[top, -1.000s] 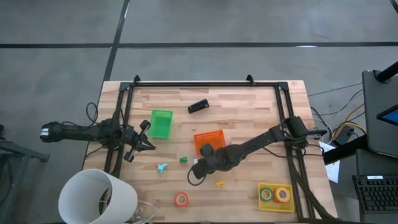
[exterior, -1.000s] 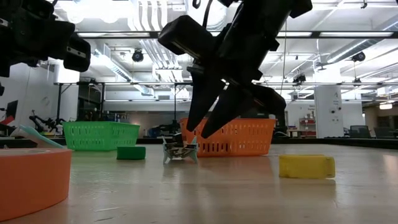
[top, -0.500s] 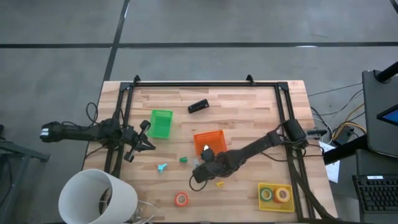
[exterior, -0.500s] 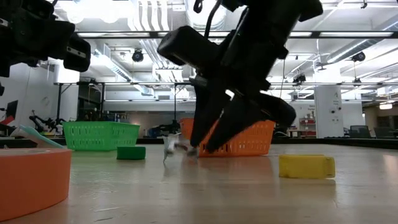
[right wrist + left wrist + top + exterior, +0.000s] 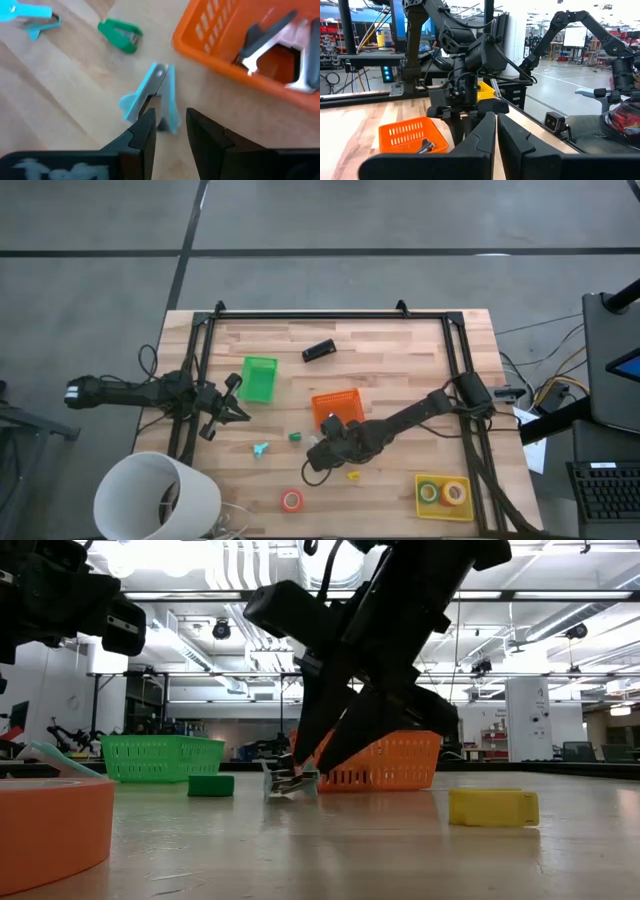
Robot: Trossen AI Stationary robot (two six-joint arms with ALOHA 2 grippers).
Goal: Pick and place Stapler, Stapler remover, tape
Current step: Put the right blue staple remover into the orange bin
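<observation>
Wooden worktop (image 5: 390,355) under two dark arms. Orange bin (image 5: 335,406) mid-worktop, green bin (image 5: 259,378) to its left, yellow bin (image 5: 442,495) with tape (image 5: 429,492) near the front right. Right pincer (image 5: 170,125) low just before the orange bin, slightly parted over a pale blue stapler remover (image 5: 152,95), not gripping. Left pincer (image 5: 496,145) nearly closed, at the left edge. Black stapler (image 5: 318,351) far back. Orange tape (image 5: 291,500) in front.

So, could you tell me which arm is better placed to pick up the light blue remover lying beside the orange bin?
The right. Its gripper hangs open just over the light blue remover beside the orange bin, while the left gripper waits by the green bin.
</observation>
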